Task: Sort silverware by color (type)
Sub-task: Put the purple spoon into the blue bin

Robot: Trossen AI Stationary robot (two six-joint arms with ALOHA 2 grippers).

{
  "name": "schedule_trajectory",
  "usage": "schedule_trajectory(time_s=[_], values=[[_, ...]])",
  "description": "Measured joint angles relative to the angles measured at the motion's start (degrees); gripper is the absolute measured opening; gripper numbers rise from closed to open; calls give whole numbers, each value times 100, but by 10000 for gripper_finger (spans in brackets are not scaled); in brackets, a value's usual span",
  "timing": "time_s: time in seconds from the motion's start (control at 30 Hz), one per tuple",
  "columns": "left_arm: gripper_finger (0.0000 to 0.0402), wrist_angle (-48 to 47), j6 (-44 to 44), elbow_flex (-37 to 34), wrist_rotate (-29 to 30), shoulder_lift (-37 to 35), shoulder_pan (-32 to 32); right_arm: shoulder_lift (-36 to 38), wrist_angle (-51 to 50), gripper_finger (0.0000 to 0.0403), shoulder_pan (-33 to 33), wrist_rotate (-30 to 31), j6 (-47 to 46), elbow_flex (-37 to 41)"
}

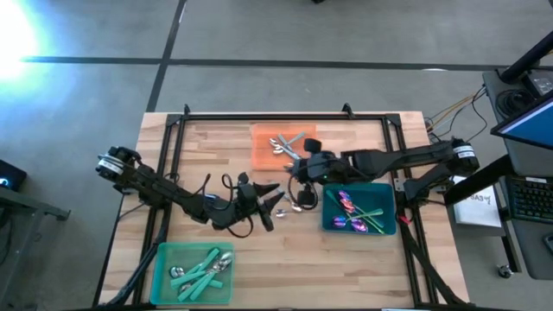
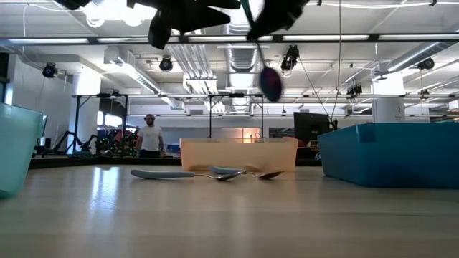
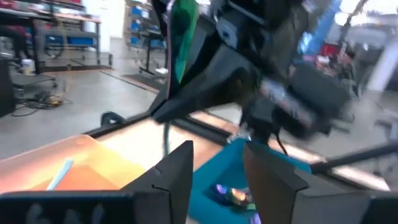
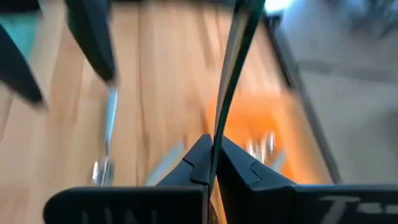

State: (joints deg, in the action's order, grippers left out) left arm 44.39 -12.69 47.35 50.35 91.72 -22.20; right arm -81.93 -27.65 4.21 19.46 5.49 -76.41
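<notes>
My right gripper is shut on an iridescent green-purple spoon, held high over the middle of the table. My left gripper stands open just to the near left of it, level, with nothing between its fingers. Two or three loose spoons lie flat on the wood under the grippers. The orange tray holds silver pieces. Iridescent pieces lie in the blue tray, and teal-handled ones in the green tray. My right gripper pinches the spoon's thin shaft between its two fingers, partway between the broad handle end and the bowl. The fingers slant down from the table's right and lie across the spoon. It hangs roughly upright, bowl down, clear of the table.
A black frame runs around the tabletop. The three trays stand at the far middle, right and near left, with bare wood between them. Cables trail from both arms. A person stands far off in the room behind.
</notes>
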Motion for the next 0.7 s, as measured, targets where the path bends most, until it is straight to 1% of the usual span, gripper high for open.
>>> schedule_trajectory(time_s=[0.1, 0.2, 0.3, 0.37, 0.47, 0.53, 0.7], values=[[134, -372, -113, -2, -55, -4, -4, 12, -1539, 7, 27, -165, -616, -427], [136, -880, -452, -2, -56, -27, -3, 17, -2769, 7, 94, -629, -1401, -595], [135, -1613, -873, -2, -92, -60, 21, 17, -3587, 7, 225, -815, -2008, -545], [134, -2182, -1294, -3, -334, -63, 65, 17, -3965, 7, 300, -793, -2283, -409], [134, -2931, -1951, -9, -995, -63, 189, 14, -4132, 7, 386, -796, -2613, -107], [134, -3250, -2214, -12, -1464, -63, 278, 11, -4245, 8, 435, -865, -2769, 101], [134, -3692, -2196, -13, -2750, -111, 491, 11, -4236, 8, 441, -1214, -2893, 590]])
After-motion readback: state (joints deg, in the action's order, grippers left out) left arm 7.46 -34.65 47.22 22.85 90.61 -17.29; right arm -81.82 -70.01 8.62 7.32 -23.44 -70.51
